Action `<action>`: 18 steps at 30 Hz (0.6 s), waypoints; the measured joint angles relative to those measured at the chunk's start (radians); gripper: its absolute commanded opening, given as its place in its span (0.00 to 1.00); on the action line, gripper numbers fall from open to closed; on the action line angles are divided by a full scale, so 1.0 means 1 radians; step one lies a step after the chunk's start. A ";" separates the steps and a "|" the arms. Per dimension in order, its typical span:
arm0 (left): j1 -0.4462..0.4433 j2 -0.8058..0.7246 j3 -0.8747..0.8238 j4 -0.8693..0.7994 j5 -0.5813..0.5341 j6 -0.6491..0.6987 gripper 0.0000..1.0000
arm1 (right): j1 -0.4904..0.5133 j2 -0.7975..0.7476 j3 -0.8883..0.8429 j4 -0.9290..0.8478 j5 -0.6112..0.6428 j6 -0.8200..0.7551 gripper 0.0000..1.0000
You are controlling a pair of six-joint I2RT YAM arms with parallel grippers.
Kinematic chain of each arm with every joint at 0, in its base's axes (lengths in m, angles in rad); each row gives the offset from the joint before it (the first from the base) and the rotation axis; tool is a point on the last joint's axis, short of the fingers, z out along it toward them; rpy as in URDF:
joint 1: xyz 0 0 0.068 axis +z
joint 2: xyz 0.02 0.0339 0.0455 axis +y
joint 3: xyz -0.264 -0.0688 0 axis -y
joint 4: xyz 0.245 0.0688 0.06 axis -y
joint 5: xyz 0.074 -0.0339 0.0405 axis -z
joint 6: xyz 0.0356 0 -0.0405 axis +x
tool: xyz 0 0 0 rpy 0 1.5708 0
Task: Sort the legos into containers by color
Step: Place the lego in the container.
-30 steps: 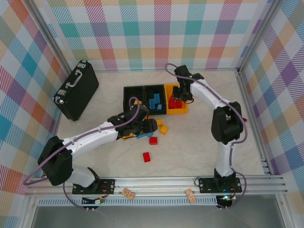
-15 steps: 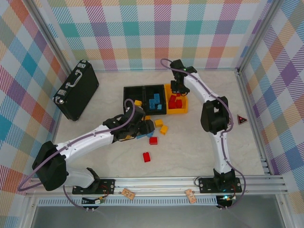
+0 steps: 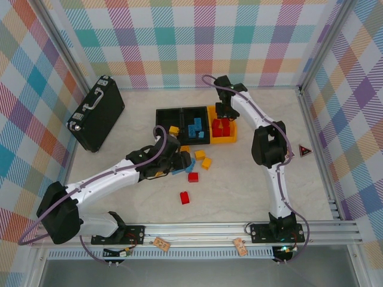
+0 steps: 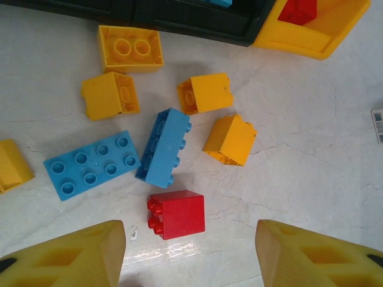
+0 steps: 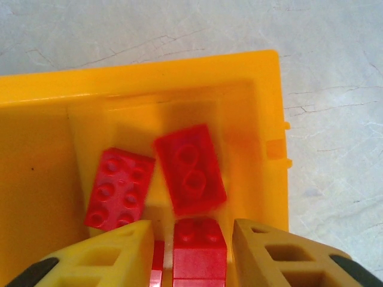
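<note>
On the table [image 4: 311, 179], hovering with left hand [image 4: 188, 248] spread over a red lego [image 4: 176, 214]; next, lowering to pinch it. At its one o'clock, with right hand [image 5: 194, 236] parted over the yellow-orange bin [image 5: 266, 84].

Crops a yellow lego [image 4: 12, 164] at the left wrist view's left edge, the yellow-orange bin [image 4: 311, 42] at its top. Cuts a red lego [image 5: 200, 254] at the right wrist view's bottom edge.
</note>
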 measured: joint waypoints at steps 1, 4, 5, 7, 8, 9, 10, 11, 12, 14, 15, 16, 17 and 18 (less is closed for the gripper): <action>0.000 -0.005 -0.001 -0.003 -0.003 -0.003 0.61 | 0.000 0.000 0.000 0.000 0.000 0.000 0.41; 0.002 -0.022 -0.002 -0.024 -0.018 -0.013 0.63 | 0.002 -0.023 -0.019 0.001 -0.001 0.000 0.41; 0.004 -0.029 -0.002 -0.029 -0.026 -0.018 0.64 | 0.003 -0.043 -0.034 0.002 -0.003 0.000 0.41; 0.012 -0.044 -0.002 -0.049 -0.038 -0.023 0.64 | 0.010 -0.090 -0.069 0.008 -0.011 0.002 0.41; 0.018 -0.053 -0.002 -0.063 -0.045 -0.024 0.65 | 0.012 -0.128 -0.098 0.016 -0.018 0.004 0.41; 0.026 -0.065 -0.002 -0.076 -0.054 -0.025 0.66 | 0.015 -0.167 -0.127 0.024 -0.028 0.007 0.41; 0.032 -0.076 -0.002 -0.089 -0.062 -0.029 0.66 | 0.019 -0.203 -0.158 0.038 -0.037 0.009 0.41; 0.041 -0.088 -0.002 -0.103 -0.069 -0.031 0.66 | 0.024 -0.252 -0.196 0.051 -0.048 0.012 0.41; 0.051 -0.101 -0.003 -0.117 -0.076 -0.033 0.66 | 0.031 -0.304 -0.241 0.069 -0.063 0.016 0.43; 0.072 -0.122 -0.003 -0.150 -0.085 -0.037 0.66 | 0.046 -0.399 -0.324 0.101 -0.094 0.026 0.44; 0.084 -0.130 -0.003 -0.168 -0.090 -0.039 0.67 | 0.054 -0.448 -0.368 0.117 -0.114 0.031 0.45; 0.095 -0.136 -0.003 -0.185 -0.096 -0.041 0.67 | 0.060 -0.490 -0.409 0.134 -0.134 0.034 0.45; 0.108 -0.143 -0.004 -0.206 -0.103 -0.045 0.67 | 0.066 -0.536 -0.455 0.156 -0.156 0.038 0.46; 0.124 -0.149 -0.007 -0.226 -0.111 -0.048 0.67 | 0.071 -0.579 -0.505 0.178 -0.182 0.044 0.46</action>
